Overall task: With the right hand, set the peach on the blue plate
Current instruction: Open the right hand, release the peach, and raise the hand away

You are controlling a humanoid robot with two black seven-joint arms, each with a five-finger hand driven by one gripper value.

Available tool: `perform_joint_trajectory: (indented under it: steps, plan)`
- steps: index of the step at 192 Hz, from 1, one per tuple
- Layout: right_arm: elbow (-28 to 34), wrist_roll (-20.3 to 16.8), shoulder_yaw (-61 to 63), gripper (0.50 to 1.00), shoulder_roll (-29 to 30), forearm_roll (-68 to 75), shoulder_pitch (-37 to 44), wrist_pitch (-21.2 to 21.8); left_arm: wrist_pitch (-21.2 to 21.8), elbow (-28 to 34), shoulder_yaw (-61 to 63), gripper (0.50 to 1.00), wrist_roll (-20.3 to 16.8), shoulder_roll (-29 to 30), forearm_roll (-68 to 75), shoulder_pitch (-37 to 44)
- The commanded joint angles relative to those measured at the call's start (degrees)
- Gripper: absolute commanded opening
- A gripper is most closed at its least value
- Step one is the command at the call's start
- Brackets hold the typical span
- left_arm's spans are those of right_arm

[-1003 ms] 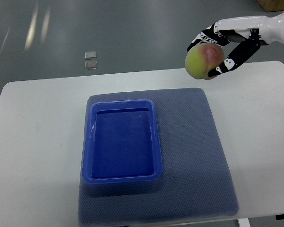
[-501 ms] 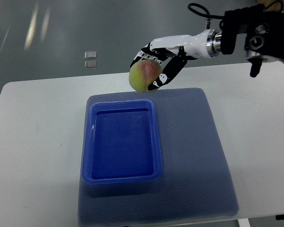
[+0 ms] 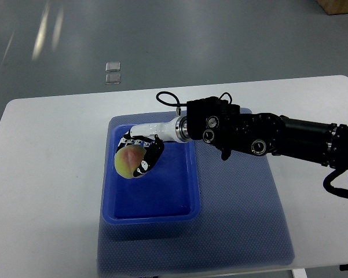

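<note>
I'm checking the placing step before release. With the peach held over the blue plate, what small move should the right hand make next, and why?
Probably lower a little, then open the fingers. The right hand is closed around the peach inside the blue plate's rim, over its far-left part. Whether the peach already touches the plate floor cannot be told, so a short descent before release seems safest.
</note>
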Motion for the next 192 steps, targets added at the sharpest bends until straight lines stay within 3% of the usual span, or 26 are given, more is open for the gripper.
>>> perform_joint_trajectory:
  steps: [1,24,31,33,34,35,36,37,38,39,40,41,42,46,101,108,130,131,144,169,192]
  plan:
    - [-1.33,0.02,-0.08,0.507,0.2,-0.59,-1.66,-0.07,0.0,-0.01,-0.01,1.0,0.0,0.0,0.1,-0.01]
    - [-2.57,0.1,-0.08,0.545,0.2,-2.44,-3.07,-0.78,0.0,-0.01,0.08,1.0,0.0,0.0,0.01,-0.01]
    - [-2.57,0.02,-0.08,0.584,0.2,-2.88,-3.33,-1.13,0.0,-0.01,0.08,1.0,0.0,0.0,0.1,-0.01]
    - [-2.57,0.02,0.01,0.609,0.2,-2.97,-3.33,-1.22,0.0,-0.01,0.08,1.0,0.0,0.0,0.01,-0.01]
    - [-2.57,0.02,0.01,0.647,0.2,-2.97,-3.33,-1.3,0.0,-0.01,0.08,1.0,0.0,0.0,0.1,-0.01]
    - [-2.57,0.02,0.01,0.648,0.2,-2.97,-3.33,-1.3,0.0,-0.01,0.08,1.0,0.0,0.0,0.1,-0.01]
    - [-2.57,0.02,0.01,0.698,0.2,-2.88,-3.33,-1.3,0.0,-0.01,0.08,1.0,0.0,0.0,0.01,-0.01]
    - [-2.57,0.02,0.01,0.699,0.2,-2.88,-3.33,-1.3,0.0,-0.01,0.08,1.0,0.0,0.0,0.01,-0.01]
    - [-2.57,0.1,0.01,0.765,0.2,-2.88,-3.33,-1.39,0.0,-0.01,-0.01,1.0,0.0,0.0,0.01,-0.01]
    - [-2.57,0.1,0.01,0.766,0.2,-2.88,-3.33,-1.39,0.0,-0.01,-0.01,1.0,0.0,0.0,0.01,-0.01]
    - [-2.57,0.02,0.09,0.831,0.2,-2.88,-3.33,-1.39,0.0,-0.01,0.08,1.0,0.0,0.0,0.1,-0.01]
    - [-2.57,0.02,0.1,0.832,0.2,-2.88,-3.33,-1.39,0.0,-0.01,0.08,1.0,0.0,0.0,0.1,-0.01]
    - [-2.57,0.1,0.1,0.88,0.2,-2.79,-3.33,-1.39,0.0,-0.01,-0.01,1.0,0.0,0.0,0.01,-0.01]
    - [-2.57,0.1,0.27,0.919,0.2,-2.7,-3.24,-1.31,0.0,-0.01,0.08,1.0,0.0,0.0,0.1,-0.01]
    - [-0.46,-0.07,2.64,0.93,-0.5,-1.39,0.54,-0.25,0.0,0.08,0.08,1.0,0.0,0.0,0.1,-0.01]
    - [1.39,-0.07,5.63,0.93,-4.45,0.28,2.29,0.45,0.0,0.08,0.08,1.0,0.0,0.0,0.01,-0.01]
    - [2.09,0.02,8.18,0.93,-7.88,2.66,3.7,1.16,0.0,0.08,0.08,1.0,0.0,0.0,0.1,-0.01]
    - [2.27,0.02,10.79,0.93,-10.23,4.75,3.96,1.42,0.0,0.08,0.08,1.0,0.0,0.0,0.1,-0.01]
    - [2.36,0.72,15.92,0.932,-13.68,7.58,3.26,1.42,0.0,-0.01,0.08,1.0,0.0,0.0,0.1,-0.01]
    - [2.27,2.39,32.44,0.93,-16.06,15.67,-6.41,1.07,0.0,-0.09,0.08,1.0,0.0,0.0,0.19,-0.01]
    - [1.92,4.5,50.27,0.93,-13.42,22.95,-17.03,0.72,0.0,-0.18,0.08,1.0,0.0,0.0,0.27,-0.01]
